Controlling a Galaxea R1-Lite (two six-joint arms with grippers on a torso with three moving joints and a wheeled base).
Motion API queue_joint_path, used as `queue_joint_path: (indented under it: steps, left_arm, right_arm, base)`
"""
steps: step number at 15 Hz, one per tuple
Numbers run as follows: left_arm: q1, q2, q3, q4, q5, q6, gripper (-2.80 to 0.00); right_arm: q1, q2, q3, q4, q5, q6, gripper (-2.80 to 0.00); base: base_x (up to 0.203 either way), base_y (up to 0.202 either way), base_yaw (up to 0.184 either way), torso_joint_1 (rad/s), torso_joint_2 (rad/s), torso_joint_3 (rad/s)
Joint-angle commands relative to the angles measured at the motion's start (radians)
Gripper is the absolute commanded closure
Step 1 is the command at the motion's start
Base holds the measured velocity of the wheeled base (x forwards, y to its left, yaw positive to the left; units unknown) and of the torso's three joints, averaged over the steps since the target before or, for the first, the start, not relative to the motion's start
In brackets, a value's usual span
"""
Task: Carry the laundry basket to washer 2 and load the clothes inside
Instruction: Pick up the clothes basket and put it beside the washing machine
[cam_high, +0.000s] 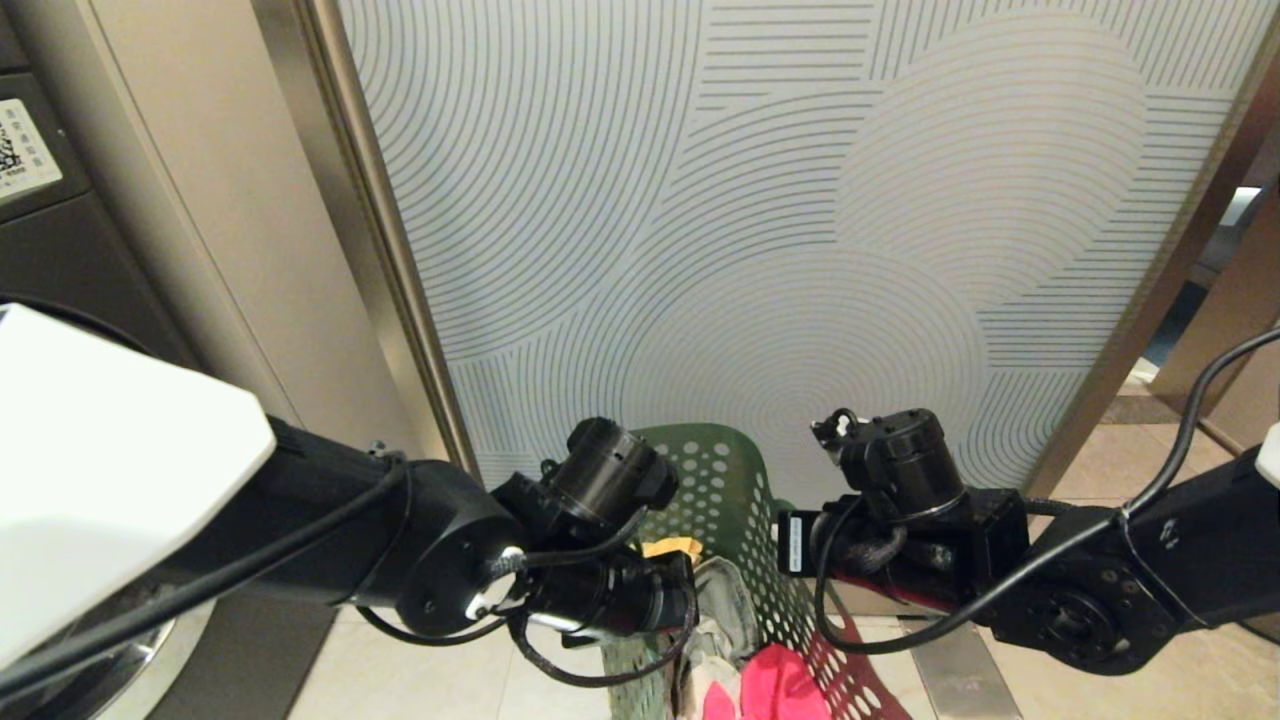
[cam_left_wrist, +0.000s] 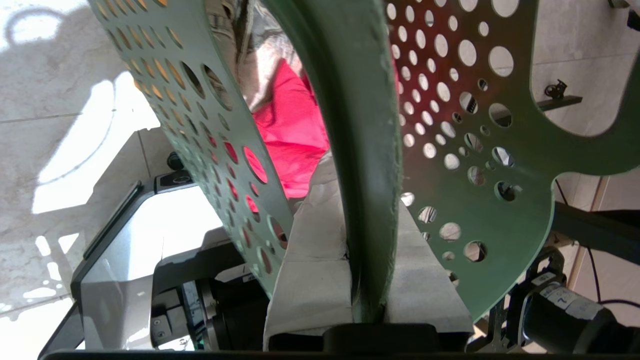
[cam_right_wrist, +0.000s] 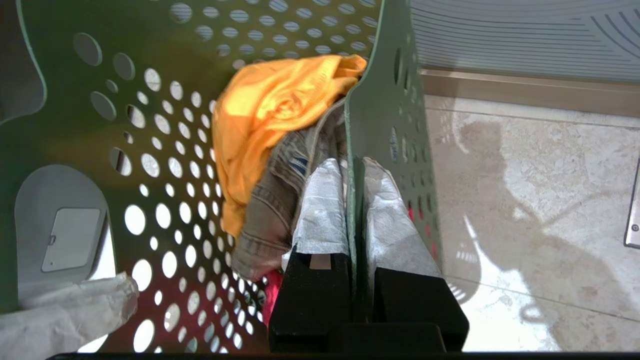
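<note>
Pale patterned wall panel (cam_high: 760, 200) with curved line motifs fills the head view; beige floor tiles (cam_high: 1120, 460) below, a dark appliance front with a white sticker (cam_high: 25, 150) at far left, no number legible on it, so washer 2 cannot be confirmed from here

Laundry basket (cam_high: 735, 500), green and perforated, sits low and centred between the two arms, just in front of the panel. Whether its base touches the floor: hidden

Left gripper (cam_left_wrist: 367, 280): taped fingers (cam_left_wrist: 310, 280) clamped on the basket's rim, one pad inside the wall and one outside. Right gripper (cam_right_wrist: 352, 220): same arrangement on the opposite rim, fingers (cam_right_wrist: 320, 210) pinching the thin green wall. Opposed pinches on facing sides look chosen so the load hangs level and cannot swing out of one hand

Clothes are inside the basket: mustard-yellow garment (cam_right_wrist: 265, 125) on top toward the wall panel, grey garment (cam_right_wrist: 280, 200) under it, pink-red garment (cam_high: 785, 685) nearest the robot. None loaded yet

Judgement: carrying stage, early in the task. Risk: thin flared rim could slip between the pads if the basket tilts
</note>
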Motion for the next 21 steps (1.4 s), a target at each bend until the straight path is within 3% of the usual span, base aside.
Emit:
queue_joint_path:
  steps: [1,4,7,13,21]
  left_arm:
    - [0.000,-0.003,0.000,-0.001,0.001,-0.004,0.00]
    - [0.000,-0.017,0.005,-0.001,-0.009,-0.005,0.00]
    - [0.000,-0.049,0.035,-0.005,-0.085,-0.008,0.00]
    - [0.000,-0.053,0.046,-0.007,-0.088,-0.009,0.00]
    - [0.000,-0.047,0.048,-0.007,-0.091,-0.009,0.00]
  right_arm:
    - [0.002,-0.002,0.004,-0.004,-0.001,0.003,0.00]
    - [0.002,-0.010,0.006,-0.005,-0.001,0.003,0.00]
    - [0.002,-0.024,0.014,-0.008,0.004,0.005,0.00]
    - [0.002,-0.018,0.080,-0.165,0.015,0.005,0.00]
    - [0.001,-0.009,0.078,-0.168,0.014,0.006,0.00]
  base:
    - [0.000,0.000,0.000,0.000,0.00,0.000]
    - [0.000,0.000,0.000,0.000,0.00,0.000]
    - [0.000,0.000,0.000,0.000,0.00,0.000]
    - [0.001,-0.001,0.009,0.000,0.00,0.001]
    - [0.000,-0.008,0.168,0.001,0.00,0.003]
